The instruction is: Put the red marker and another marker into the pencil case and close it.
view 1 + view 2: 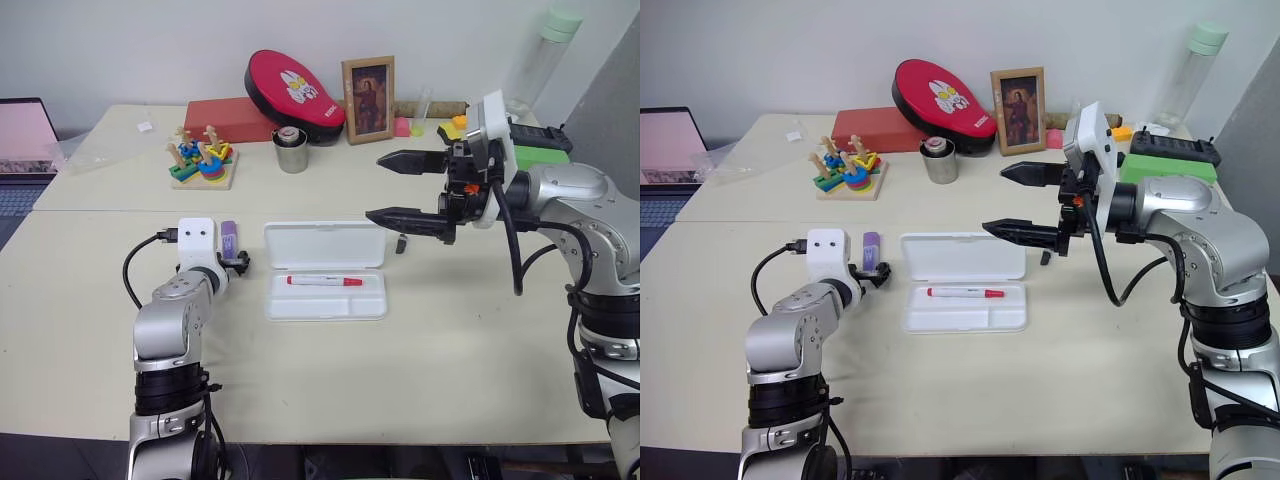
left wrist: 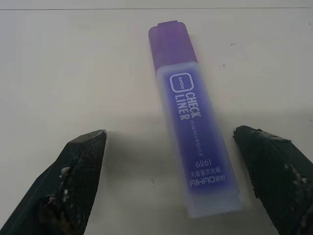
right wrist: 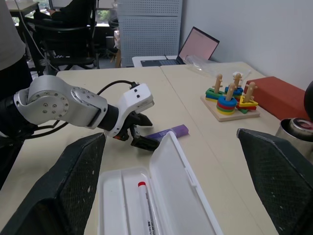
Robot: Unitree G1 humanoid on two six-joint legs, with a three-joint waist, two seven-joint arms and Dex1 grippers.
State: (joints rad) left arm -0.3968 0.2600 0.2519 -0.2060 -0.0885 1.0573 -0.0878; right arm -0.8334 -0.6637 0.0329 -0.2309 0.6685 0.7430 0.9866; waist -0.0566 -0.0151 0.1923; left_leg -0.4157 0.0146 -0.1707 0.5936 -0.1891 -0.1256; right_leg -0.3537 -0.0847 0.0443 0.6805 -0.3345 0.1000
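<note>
purple highlighter flat on table, translucent barrel, darker cap, left gripper jaws spread astride it, seemingly untouched, right gripper released

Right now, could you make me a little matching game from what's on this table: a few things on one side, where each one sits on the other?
Things:
1. red marker
2. purple highlighter
3. red oval case
4. stacking toy

Places:
A. leaning at the back wall
B. between the left gripper's open fingers
C. in the open pencil case's tray
D. behind the left arm, toward the table's back left

Pairs: 1-C, 2-B, 3-A, 4-D
</note>
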